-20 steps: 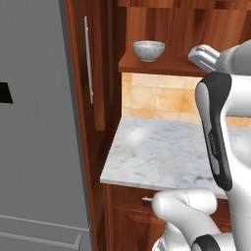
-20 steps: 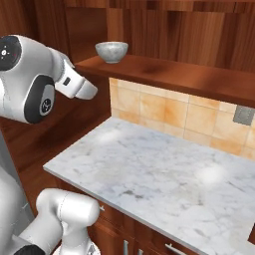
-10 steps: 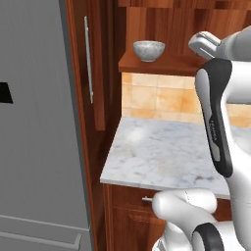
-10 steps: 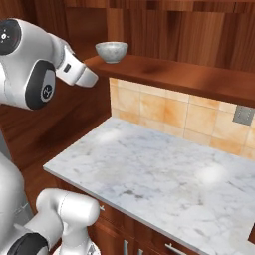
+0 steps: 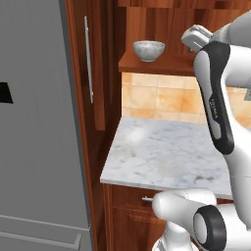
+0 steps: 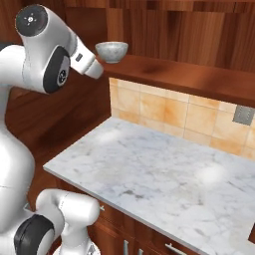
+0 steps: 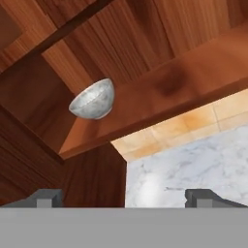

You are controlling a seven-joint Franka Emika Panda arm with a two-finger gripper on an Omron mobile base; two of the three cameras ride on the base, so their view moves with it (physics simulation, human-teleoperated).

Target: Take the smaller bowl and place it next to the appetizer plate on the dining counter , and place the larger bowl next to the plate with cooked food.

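the smaller bowl (image 5: pixel 148 50) stands upright on a reddish wooden shelf (image 5: pixel 166 63), top centre of the left base view and top left-centre of the right base view, near the shelf's end by the tall wood panel. in the hand view it sits upper left, tipped with the camera's roll, its foot touching the shelf board. its mottled grey-white wall is plain to see, but the inside is hidden from these low angles, so i cannot tell whether anything is in it.

the tool (image 7: pixel 125 194) has its two tips spread wide apart at the bottom of the hand view, with nothing between them. it is apart from the bowl and looks slightly down at it from just above shelf level and to one side. in the left base view the hand is at upper right, at shelf height beside the bowl. the wide spread probably suits the bowl's rim, and the raised arm seems set for a reach along the shelf.

below the shelf lie the orange tiles (image 6: pixel 164 107) and a marble bench (image 6: pixel 164 179); this is the narrow worktop, not the dining counter. a grey fridge door (image 5: pixel 34 127) takes up the left of the left base view. the pickup looks not yet begun.
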